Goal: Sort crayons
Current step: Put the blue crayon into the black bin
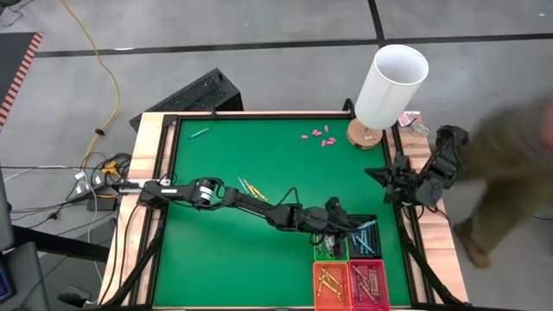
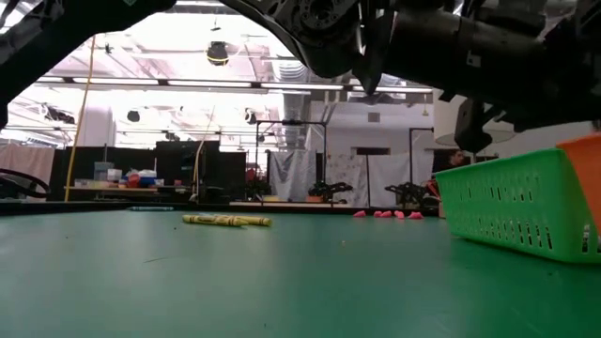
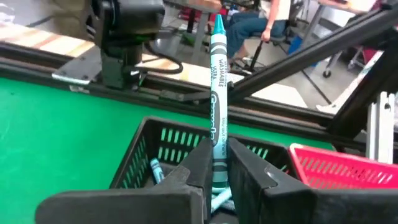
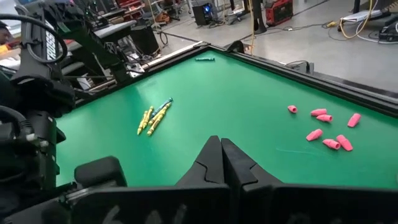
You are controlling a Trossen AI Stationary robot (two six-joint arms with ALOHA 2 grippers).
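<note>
While the left pincer (image 3: 219, 171) hangs over the black basket (image 3: 140, 152) near the counter's right edge, its two fingers are clamped on a light blue crayon (image 3: 217, 93) that stands upright between them, tip pointing up. Along the wrapper I can read "WASHABLE", and below it part of what looks like "Crayola". More blue crayons (image 3: 155, 169) lie in the basket under the pincer. Just beside it sit a green basket (image 1: 331, 250), an orange basket (image 1: 331, 285) with yellow sticks, and a red basket (image 1: 367, 283) with reddish ones. Farther left on the green counter (image 1: 233, 250) lie a few loose yellow crayons (image 1: 252, 188) with a blue one among them, and one teal crayon (image 1: 200, 133) lies near the far left corner. Pink stubs (image 1: 318, 135) are scattered at the far side, near a white lamp (image 1: 390, 85). The right pincer (image 4: 221, 163), pressed together on nothing, waits at the right rim.
</note>
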